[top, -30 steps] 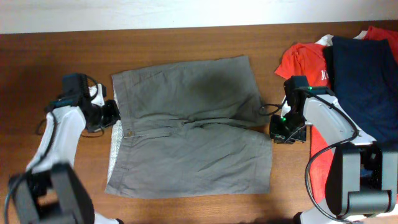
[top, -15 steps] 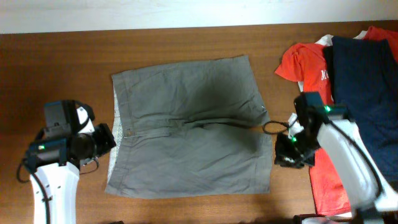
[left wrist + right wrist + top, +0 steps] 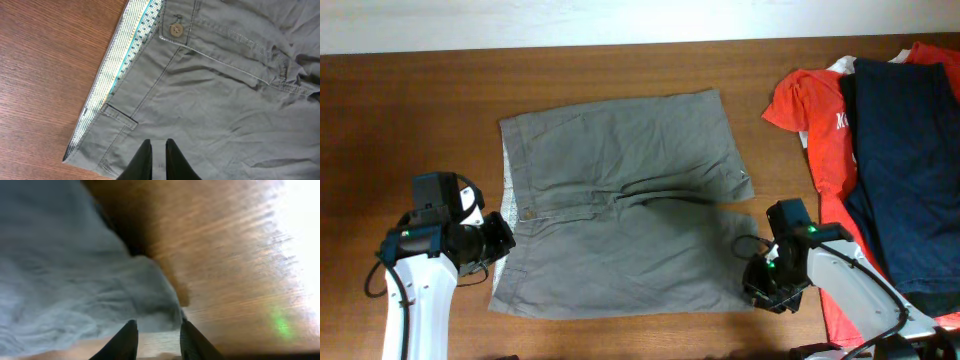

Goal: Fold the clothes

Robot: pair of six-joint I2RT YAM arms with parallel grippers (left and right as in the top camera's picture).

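Brown wooden table (image 3: 420, 90), with the grey-khaki shorts (image 3: 620, 210) spread flat at frame centre. Lower left, the left gripper (image 3: 159, 159) hovers over the waistband corner, fingers parted by a slit, empty. Lower right, the right gripper (image 3: 159, 337) stands open at the leg hem. Far right, white lettering on the orange-red T-shirt (image 3: 795, 100) is unreadable.

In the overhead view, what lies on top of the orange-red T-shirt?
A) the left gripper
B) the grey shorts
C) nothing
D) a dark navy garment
D: the dark navy garment overlaps the orange-red T-shirt, while the grey shorts lie apart, spread flat.
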